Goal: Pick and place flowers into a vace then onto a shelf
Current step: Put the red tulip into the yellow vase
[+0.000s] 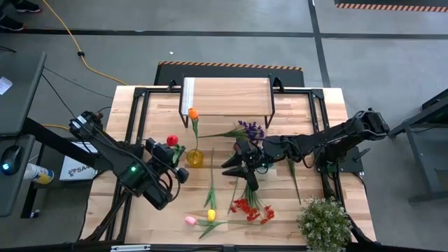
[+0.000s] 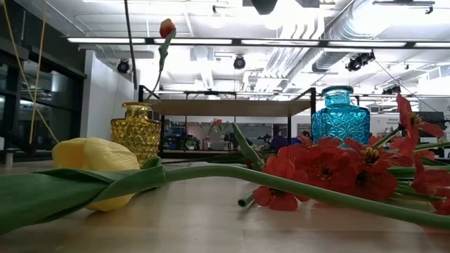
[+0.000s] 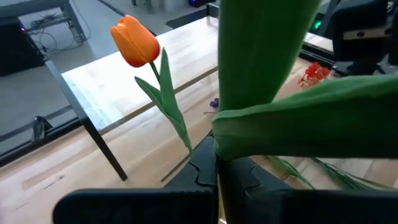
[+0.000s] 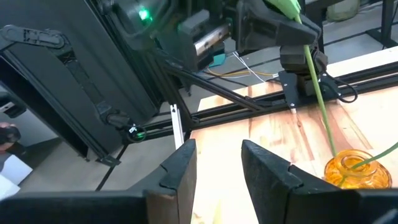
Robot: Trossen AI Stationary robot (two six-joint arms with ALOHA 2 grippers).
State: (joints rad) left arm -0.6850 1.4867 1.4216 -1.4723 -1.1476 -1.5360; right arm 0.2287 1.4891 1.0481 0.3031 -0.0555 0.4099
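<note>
**Red tulip held over the yellow vase, orange tulip already in it**

The yellow vase (image 1: 194,158) stands on the wooden tabletop (image 1: 140,203), just in front of the shelf (image 1: 227,96), and serves as the landmark here. An orange tulip (image 1: 193,113) already stands in it, its stem rising from the mouth and leaning toward the shelf's white-edged end. The left gripper (image 1: 173,150) sits just beside the vase, on its left, fingers clamped tight on the stem of a red tulip (image 1: 172,141), whose stem runs down into the vase mouth in the right wrist view. The tulip's broad green leaves fill the upper right part of the left wrist view, just above that gripper's own fingertips.

To the right of the vase, close by, the right gripper (image 1: 234,166) hangs with its fingers (image 4: 180,168) parted a little and nothing between them; they point toward the vase.

Around the vase lie other flowers: a purple spray (image 1: 252,130) beyond the right gripper toward the shelf, a red small-blossom spray (image 1: 253,208) in front and to the right, and a pink tulip (image 1: 190,220) and yellow tulip (image 1: 211,215) in front near the table edge. A blue glass vase (image 2: 340,114) stands right of the yellow one, under the right arm in the overhead view. A bushy potted plant (image 1: 324,222) sits far right at the front corner.
</note>
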